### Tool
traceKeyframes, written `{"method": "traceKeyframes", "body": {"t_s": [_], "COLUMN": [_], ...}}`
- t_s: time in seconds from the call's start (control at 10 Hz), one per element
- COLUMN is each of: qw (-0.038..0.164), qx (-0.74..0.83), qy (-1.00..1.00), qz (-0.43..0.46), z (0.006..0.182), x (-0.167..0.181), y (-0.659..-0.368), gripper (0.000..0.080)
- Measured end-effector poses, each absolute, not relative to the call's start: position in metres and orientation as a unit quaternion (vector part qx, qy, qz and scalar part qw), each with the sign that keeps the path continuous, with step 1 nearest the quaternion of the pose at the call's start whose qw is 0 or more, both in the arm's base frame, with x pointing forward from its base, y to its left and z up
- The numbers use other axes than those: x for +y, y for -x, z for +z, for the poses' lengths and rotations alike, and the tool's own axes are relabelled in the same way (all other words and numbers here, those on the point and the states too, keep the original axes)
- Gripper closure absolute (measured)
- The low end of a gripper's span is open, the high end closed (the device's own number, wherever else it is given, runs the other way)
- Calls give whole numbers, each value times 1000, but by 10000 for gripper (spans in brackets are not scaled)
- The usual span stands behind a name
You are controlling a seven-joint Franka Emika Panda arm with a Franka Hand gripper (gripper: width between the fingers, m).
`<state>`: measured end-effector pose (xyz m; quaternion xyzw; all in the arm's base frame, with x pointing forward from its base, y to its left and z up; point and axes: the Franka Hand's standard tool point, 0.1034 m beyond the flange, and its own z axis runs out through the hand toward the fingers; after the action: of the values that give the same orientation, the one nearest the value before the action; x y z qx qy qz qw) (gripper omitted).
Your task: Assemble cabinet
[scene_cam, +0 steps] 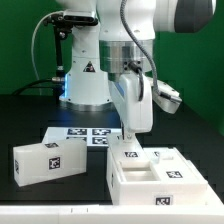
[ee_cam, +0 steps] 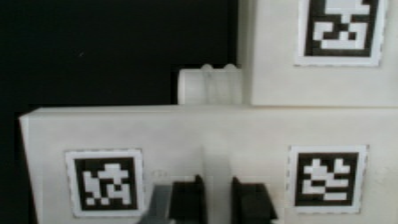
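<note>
1. Desk (scene_cam: pixel 25 115): a dark, flat surface that carries all the items below.
2. Arm (scene_cam: pixel 105 45): white. It stands at the back of the desk and reaches down and forward over the parts.
3. Cabinet (scene_cam: pixel 160 182): the largest white piece. It rests on the desk at the exterior view's right, nearest the camera. Open compartments show on its top, and there are square black-and-white tags on its upper faces.
4. Marker board (scene_cam: pixel 85 135): lies flat on the desk behind the cabinet, in the middle of the exterior view.
5. Single tagged block (scene_cam: pixel 48 162): lies on the desk at the exterior view's left, well apart from the cabinet.
6. Pincer (scene_cam: pixel 129 136): sits at the cabinet's far corner, beside the marker board. In the wrist view its two dark fingers (ee_cam: pixel 178 200) are pressed almost together over a white face with two tags. Contact with that face cannot be confirmed.
7. Rounded lug (ee_cam: pixel 210 85): small and white. It projects beside a second tagged white face.
</note>
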<state>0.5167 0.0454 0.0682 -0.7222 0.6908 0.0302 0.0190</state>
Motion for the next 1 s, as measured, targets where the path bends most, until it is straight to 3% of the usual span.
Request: {"method": "traceKeyframes", "body": {"t_s": [0.3,0.7,1.0], "qw": [19,27,30], "qx": [691,689,687], "qy": [722,724,725], "qz": [30,-13,-24], "z": [68,68,68], "x": [46,46,47], "y": [-518,-573,-578], "gripper": [738,738,738]}}
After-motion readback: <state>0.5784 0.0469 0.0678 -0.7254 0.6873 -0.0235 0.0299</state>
